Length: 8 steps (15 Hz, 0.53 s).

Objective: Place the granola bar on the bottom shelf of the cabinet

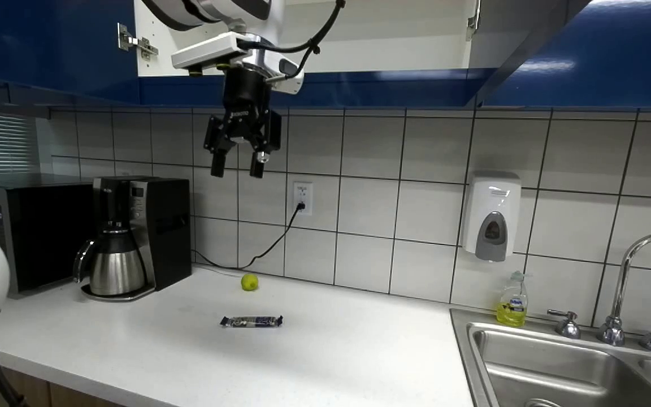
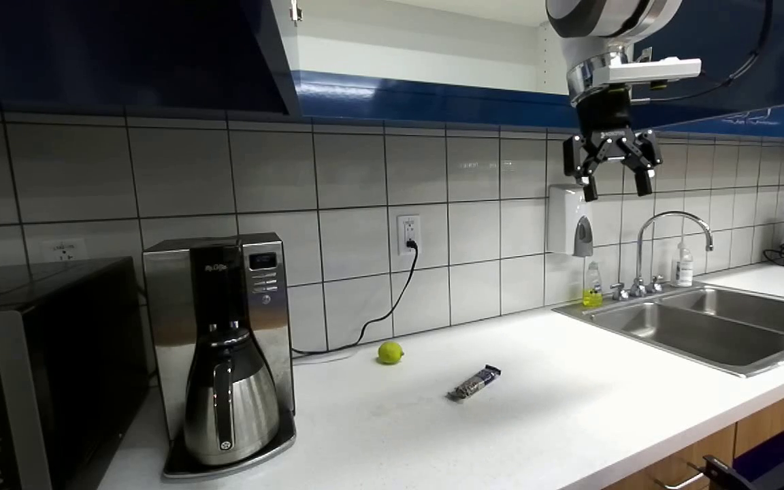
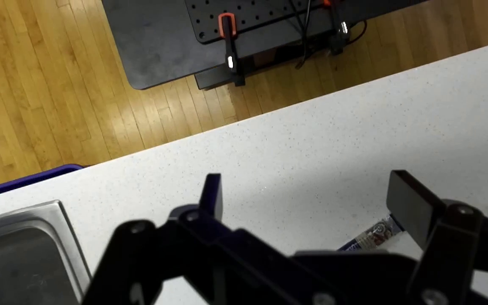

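Observation:
The granola bar (image 1: 252, 321) is a dark wrapped bar lying flat on the white counter (image 1: 348, 362). It also shows in an exterior view (image 2: 475, 383) and, partly hidden by the gripper, in the wrist view (image 3: 373, 235). My gripper (image 1: 237, 168) points down, open and empty, high above the counter; it also shows in an exterior view (image 2: 616, 188) and the wrist view (image 3: 306, 182). The wall cabinet (image 1: 382, 39) is open, with its white interior showing in both exterior views. The top of its bottom shelf is hidden behind the blue lower edge (image 1: 382, 87).
A yellow-green ball-like fruit (image 1: 250, 282) lies behind the bar. A coffee maker (image 2: 218, 354) and a microwave (image 2: 45, 361) stand at one end, a sink (image 2: 698, 327) with faucet at the other. A soap dispenser (image 1: 492, 216) hangs on the tiles. Open blue doors (image 1: 48, 51) flank the cabinet.

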{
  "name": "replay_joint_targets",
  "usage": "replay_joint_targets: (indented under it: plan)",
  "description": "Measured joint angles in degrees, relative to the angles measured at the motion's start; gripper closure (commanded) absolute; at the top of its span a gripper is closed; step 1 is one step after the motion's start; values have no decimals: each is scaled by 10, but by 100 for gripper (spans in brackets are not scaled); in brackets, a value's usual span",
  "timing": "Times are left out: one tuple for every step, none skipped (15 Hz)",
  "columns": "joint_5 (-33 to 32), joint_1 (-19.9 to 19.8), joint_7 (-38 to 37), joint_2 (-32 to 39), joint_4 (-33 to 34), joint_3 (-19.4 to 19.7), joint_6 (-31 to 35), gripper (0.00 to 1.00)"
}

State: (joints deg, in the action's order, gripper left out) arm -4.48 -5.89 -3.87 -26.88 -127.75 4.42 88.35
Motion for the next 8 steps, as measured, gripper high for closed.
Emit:
replay_joint_targets:
  plan:
    - [-4,0,0,-12,-15,0,0,0]
    - [-8,0,0,-25,-29,0,2,0]
    - [-11,0,0,-36,-44,0,7,0]
    - [-14,0,3,-46,-58,0,18,0]
    - [-15,0,6,-54,-72,0,35,0]
    - [-15,0,8,-58,-86,0,54,0]
    - [-15,0,9,-60,-99,0,77,0]
    - [-15,1,9,-59,-111,0,101,0]
